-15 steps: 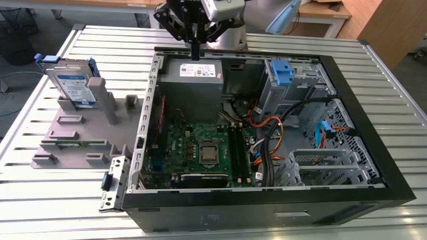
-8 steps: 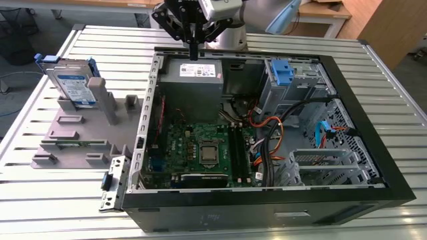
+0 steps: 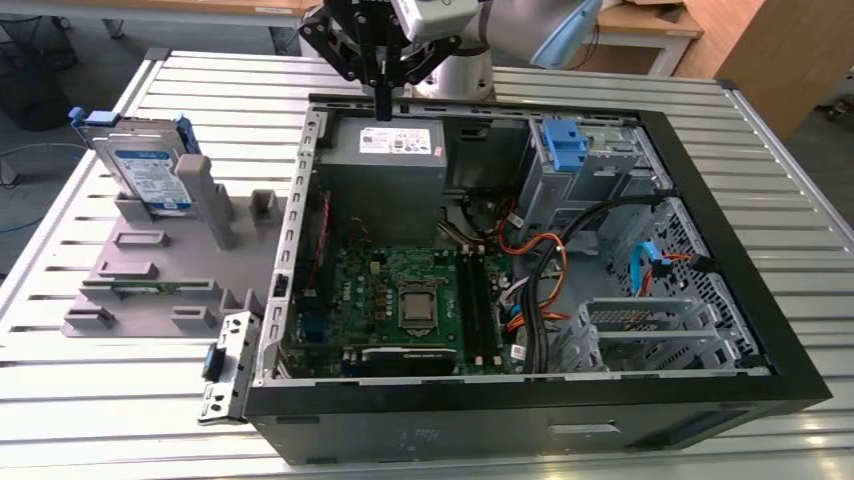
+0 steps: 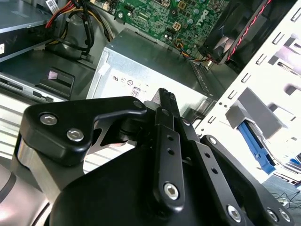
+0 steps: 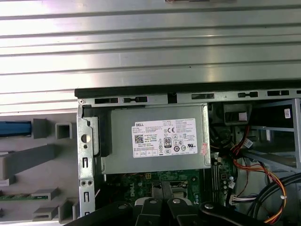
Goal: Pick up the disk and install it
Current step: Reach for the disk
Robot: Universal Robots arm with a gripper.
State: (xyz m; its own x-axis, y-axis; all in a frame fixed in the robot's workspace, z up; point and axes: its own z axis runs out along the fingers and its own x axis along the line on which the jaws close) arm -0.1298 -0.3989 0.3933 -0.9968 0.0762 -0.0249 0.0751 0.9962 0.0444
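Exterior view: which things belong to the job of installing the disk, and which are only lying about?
For the job: the disk, upright in the grey stand; the gripper, shut and empty; the open computer case.
Only lying about: the power supply, the motherboard, the cables.

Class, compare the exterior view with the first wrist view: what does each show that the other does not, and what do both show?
Exterior view adds: the white-and-blue label face of the flat silver-grey hard drive, upright in the grey plastic stand with posts; the blue plastic drive caddy; the silver perforated drive cage. First wrist view adds: a small pink sticker at the power supply's corner. Both: the grey metal power-supply box with white sticker, that stand, the green motherboard.
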